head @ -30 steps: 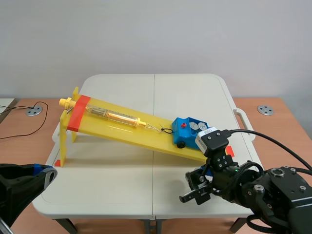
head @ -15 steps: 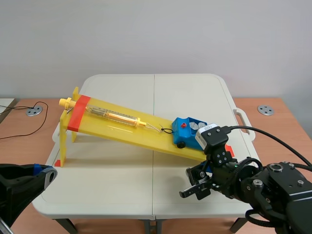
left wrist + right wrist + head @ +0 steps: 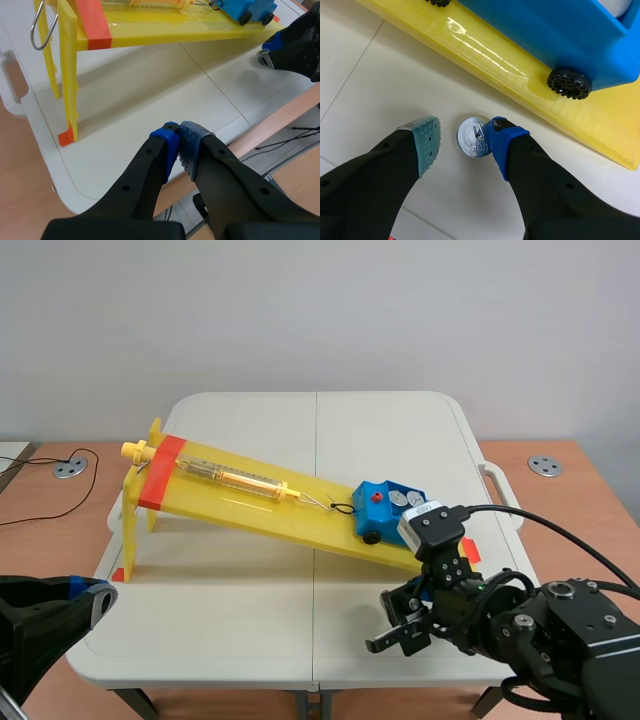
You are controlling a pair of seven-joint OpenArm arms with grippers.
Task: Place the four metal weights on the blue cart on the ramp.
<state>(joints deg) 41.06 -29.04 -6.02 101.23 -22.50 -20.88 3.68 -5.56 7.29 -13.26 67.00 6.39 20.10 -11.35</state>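
Your released right end effector [image 3: 462,138] straddles a metal weight [image 3: 472,137] by the ramp [image 3: 495,62] near the desk's [image 3: 365,75] front right corner, apparently poised to lift it onto the blue cart [image 3: 555,35].

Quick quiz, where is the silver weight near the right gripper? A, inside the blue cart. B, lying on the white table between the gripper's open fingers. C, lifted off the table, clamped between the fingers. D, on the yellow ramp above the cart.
B: in the right wrist view the weight lies flat on the table between the right gripper's spread fingers, beside the yellow ramp and outside the blue cart.
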